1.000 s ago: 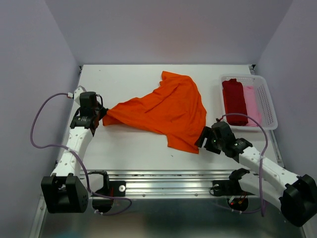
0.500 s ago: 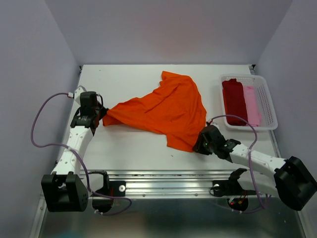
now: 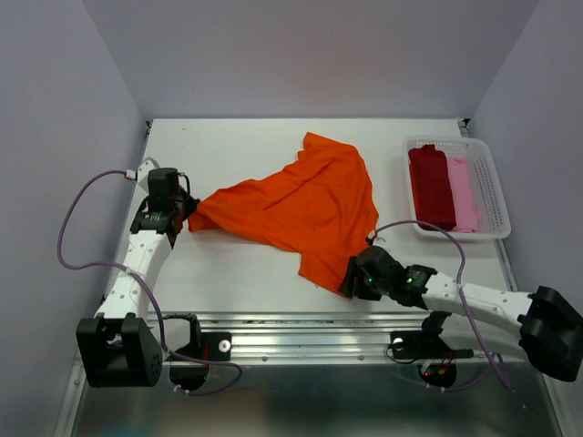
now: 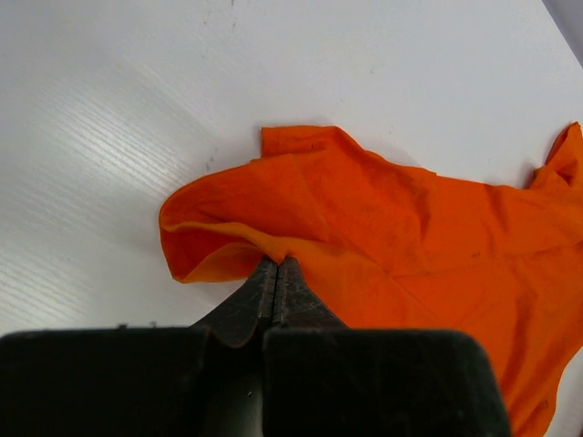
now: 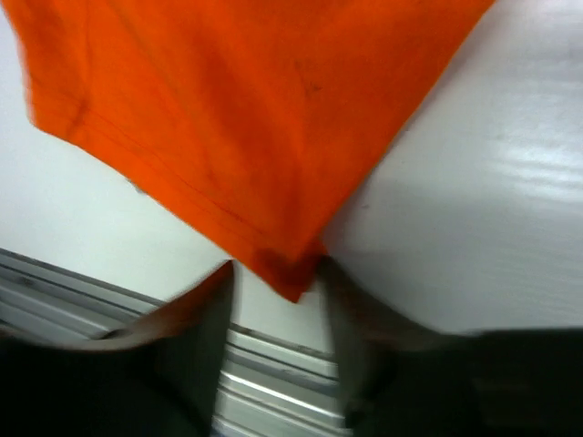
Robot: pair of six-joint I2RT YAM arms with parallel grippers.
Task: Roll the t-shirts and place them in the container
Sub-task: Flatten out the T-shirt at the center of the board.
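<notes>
At the left side of the table [image 3: 237, 146], the left gripper [image 4: 276, 264] is pinched tight on a corner of the orange t-shirt [image 3: 291, 205]. The right gripper [image 5: 276, 273] stands part-open astride the shirt's near corner. Far right, a basket [image 3: 489, 173] holds 2 rolled t-shirts: the dark red bundle [image 3: 431, 187] and the pink bundle [image 3: 465, 202].

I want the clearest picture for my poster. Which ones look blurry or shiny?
Right wrist view: smeared all over, the orange t-shirt and right gripper fuzzy-edged. Left wrist view: cloth sharp, bright shiny streaks on the white table. Top view: crisp, evenly lit, only soft shadows.
</notes>
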